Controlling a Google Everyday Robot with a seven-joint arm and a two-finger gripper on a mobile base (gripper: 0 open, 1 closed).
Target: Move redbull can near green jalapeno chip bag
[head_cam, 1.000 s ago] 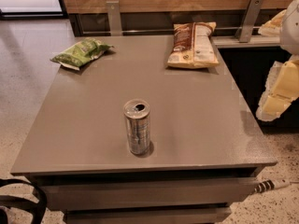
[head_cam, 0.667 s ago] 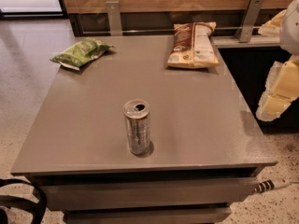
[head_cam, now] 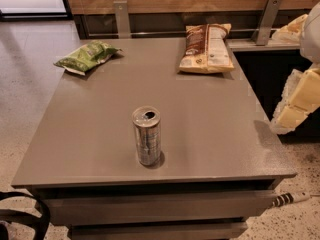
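Observation:
The redbull can (head_cam: 147, 135) stands upright on the grey table (head_cam: 210, 134), near its front edge and a little left of centre, with its pull-tab top showing. The green jalapeno chip bag (head_cam: 86, 56) lies flat at the table's far left corner, well apart from the can. My gripper (head_cam: 295, 101) is the cream-coloured part at the right edge of the view, off the table's right side and level with its middle. It is far from the can and holds nothing that I can see.
A larger brown-and-white chip bag (head_cam: 206, 48) lies at the table's far right. A wooden wall with two metal brackets (head_cam: 120, 18) runs behind the table. A dark strap (head_cam: 30, 214) and a cable (head_cam: 290, 199) lie on the floor in front.

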